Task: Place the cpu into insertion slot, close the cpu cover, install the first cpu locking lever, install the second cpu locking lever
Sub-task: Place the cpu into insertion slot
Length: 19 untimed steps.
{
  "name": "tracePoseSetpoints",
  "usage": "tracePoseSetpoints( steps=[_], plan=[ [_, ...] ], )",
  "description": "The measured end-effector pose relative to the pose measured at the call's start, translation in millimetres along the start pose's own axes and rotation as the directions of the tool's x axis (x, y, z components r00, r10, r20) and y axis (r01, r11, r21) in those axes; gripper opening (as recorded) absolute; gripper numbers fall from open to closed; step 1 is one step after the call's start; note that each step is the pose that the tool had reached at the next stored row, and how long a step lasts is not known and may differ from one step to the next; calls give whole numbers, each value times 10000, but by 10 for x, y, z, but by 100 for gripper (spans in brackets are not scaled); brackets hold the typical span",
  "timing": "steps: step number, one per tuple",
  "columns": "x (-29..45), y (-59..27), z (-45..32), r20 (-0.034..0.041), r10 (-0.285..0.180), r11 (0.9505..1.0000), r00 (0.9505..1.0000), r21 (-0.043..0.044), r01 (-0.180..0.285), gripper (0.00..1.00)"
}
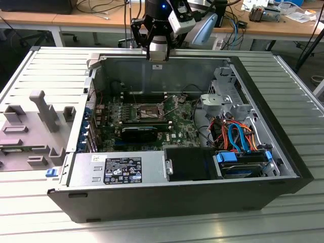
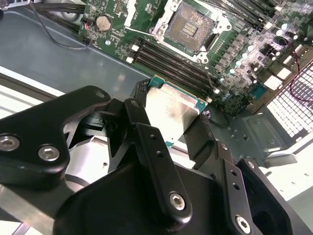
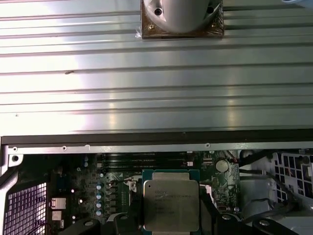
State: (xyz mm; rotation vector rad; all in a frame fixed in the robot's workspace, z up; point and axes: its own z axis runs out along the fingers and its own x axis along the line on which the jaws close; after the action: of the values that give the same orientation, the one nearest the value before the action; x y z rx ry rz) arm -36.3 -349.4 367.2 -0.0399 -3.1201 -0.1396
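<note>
Silver-grey cpu [image 2: 171, 111] sits gripped in end effector [image 2: 174, 118], apart from insertion slot [image 2: 189, 29].

My work table [image 1: 288, 76] is ribbed silvery metal, w/ bright glare across the slats in the first wrist view. Behind it, at the exterior view's top, runs a long wooden desk [image 1: 71, 20] on white legs, w/ cables [image 1: 98, 7] & small bits strewn on it. Dark floor [image 1: 17, 53] under the desk.

Arm [image 1: 161, 9] high, tool [image 2: 173, 108] clamped on cpu [image 3: 171, 205]
</note>
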Motion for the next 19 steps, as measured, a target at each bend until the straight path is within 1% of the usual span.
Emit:
tracePoseSetpoints(
  steps=[8,17,19],
  plan=[
    [-1,-30,0,0,1,10000,10000,0,-1,55],
    [-1,-39,7,-1,0,10000,10000,2,0,55],
    [-5,-82,173,0,0,10000,10000,1,0,55]
  ],
)
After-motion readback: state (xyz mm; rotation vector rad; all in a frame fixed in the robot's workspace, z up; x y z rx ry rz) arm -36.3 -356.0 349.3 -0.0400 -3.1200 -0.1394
